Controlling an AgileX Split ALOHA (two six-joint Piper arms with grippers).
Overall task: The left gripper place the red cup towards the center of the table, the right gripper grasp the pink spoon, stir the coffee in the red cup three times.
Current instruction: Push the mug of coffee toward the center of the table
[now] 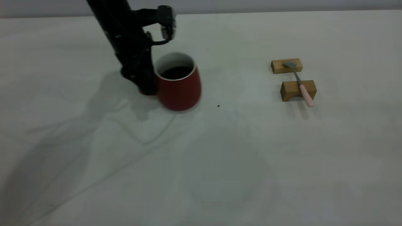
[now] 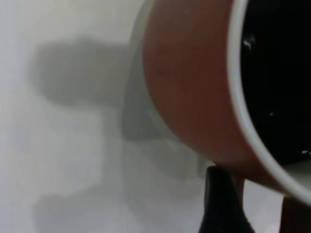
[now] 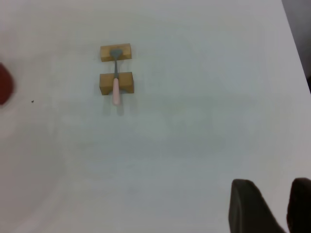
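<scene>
The red cup (image 1: 179, 91) stands left of the table's (image 1: 220, 163) middle, with dark coffee (image 1: 176, 72) inside. My left gripper (image 1: 146, 89) comes down on the cup's left side and is shut on its handle, which the claw hides. The left wrist view shows the cup's wall (image 2: 189, 82), the coffee (image 2: 277, 73) and one black finger (image 2: 219, 206) under the rim. The pink spoon (image 1: 301, 84) lies across two wooden blocks at the right, untouched. My right gripper (image 3: 273, 187) hangs open and empty, far from the spoon (image 3: 116, 85), and is out of the exterior view.
The spoon's bowl rests on the far wooden block (image 1: 278, 66), its handle on the near block (image 1: 290, 91). A small dark speck (image 1: 218, 106) lies right of the cup. The cup's edge (image 3: 4, 85) shows at the right wrist view's border.
</scene>
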